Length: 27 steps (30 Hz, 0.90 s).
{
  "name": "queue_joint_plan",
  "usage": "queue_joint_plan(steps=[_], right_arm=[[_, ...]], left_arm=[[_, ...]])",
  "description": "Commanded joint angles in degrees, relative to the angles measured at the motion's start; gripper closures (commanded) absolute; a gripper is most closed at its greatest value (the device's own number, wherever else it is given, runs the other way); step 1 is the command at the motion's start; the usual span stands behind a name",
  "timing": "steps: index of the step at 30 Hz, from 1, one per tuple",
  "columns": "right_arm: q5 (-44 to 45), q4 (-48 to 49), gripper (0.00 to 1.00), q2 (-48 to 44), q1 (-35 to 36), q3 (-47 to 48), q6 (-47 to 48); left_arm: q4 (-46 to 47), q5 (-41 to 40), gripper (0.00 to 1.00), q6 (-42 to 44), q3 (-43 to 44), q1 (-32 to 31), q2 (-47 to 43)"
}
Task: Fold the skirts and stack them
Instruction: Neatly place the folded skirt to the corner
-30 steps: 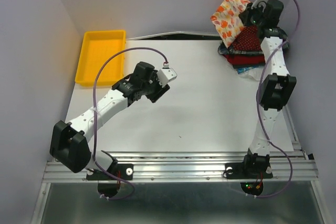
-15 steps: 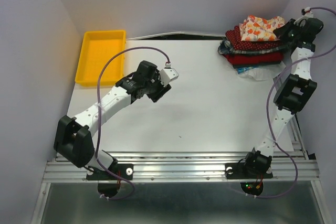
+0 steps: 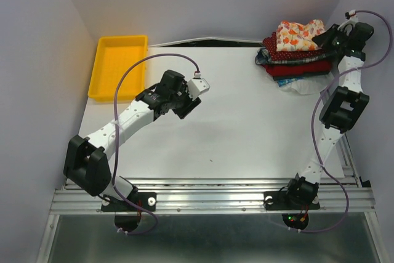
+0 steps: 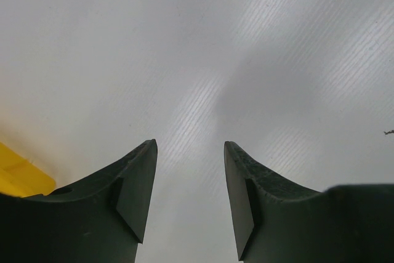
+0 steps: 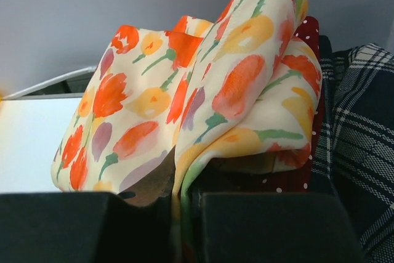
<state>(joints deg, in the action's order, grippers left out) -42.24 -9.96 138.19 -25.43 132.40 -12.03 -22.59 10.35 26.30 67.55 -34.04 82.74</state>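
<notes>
The skirts lie in a pile at the table's far right corner. The cream skirt (image 3: 298,34) with orange-red blobs is on top, over the dark red dotted skirt (image 3: 289,53) and the plain red skirt (image 3: 301,68). A plaid skirt (image 5: 360,127) shows at the right of the right wrist view. My right gripper (image 3: 327,37) is shut on an edge of the cream skirt (image 5: 184,109) at the pile's right side. My left gripper (image 3: 188,104) is open and empty over bare table (image 4: 197,60) left of centre.
A yellow tray (image 3: 118,66) stands at the far left, its corner in the left wrist view (image 4: 18,173). A pale blue-white scrap (image 3: 294,85) lies by the pile's front. Grey walls close in the back and both sides.
My right gripper carried the cream skirt from held up above the pile to down onto it, moving right and toward the front. The left arm barely shifted.
</notes>
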Motion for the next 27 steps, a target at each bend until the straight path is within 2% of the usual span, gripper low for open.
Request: queue_joint_plan(steps=[1,2,4,7,8,10,11,14,16,21,27], right_arm=[[-3.11,-0.24,0.93,2.17,0.47,3.83,2.01],[-1.89,-0.5,0.92,2.17,0.47,3.83,3.23],[1.18,-0.42,0.69,1.21,0.47,2.52,4.2],[4.87,-0.07,0.47,-0.2,0.47,0.68,4.39],[6.02,0.37,0.36,-1.59,0.47,0.06,4.3],[7.08,0.99,0.28,-3.18,0.47,-1.17,3.34],[7.95,2.47,0.18,-5.19,0.47,-3.09,2.81],[10.15,5.12,0.06,-8.45,0.47,-7.58,2.1],[13.21,5.73,0.0,-11.53,1.08,-9.61,2.1],[20.16,5.74,0.0,-18.03,1.61,-15.58,1.57],[24.39,4.86,0.0,-24.37,2.84,-22.27,5.7]], left_arm=[[0.09,0.46,0.42,0.24,1.88,0.03,0.23],[0.18,0.46,0.42,0.24,1.97,-0.06,0.23],[0.09,0.46,0.42,0.33,2.32,-0.06,0.41],[0.09,0.37,0.42,0.33,2.67,-0.06,0.32],[0.0,0.37,0.41,0.41,2.85,-0.06,0.14],[0.09,0.72,0.41,0.68,2.94,-0.06,-0.38],[0.18,0.81,0.41,0.94,2.94,-0.06,-0.99],[-0.17,0.64,0.4,0.94,2.94,-0.06,-1.88],[-0.18,0.64,0.4,0.85,2.59,-0.06,-2.49],[0.44,0.81,0.41,0.5,0.84,-0.06,-3.9],[1.93,0.99,0.41,0.06,-1.1,-0.06,-5.31]])
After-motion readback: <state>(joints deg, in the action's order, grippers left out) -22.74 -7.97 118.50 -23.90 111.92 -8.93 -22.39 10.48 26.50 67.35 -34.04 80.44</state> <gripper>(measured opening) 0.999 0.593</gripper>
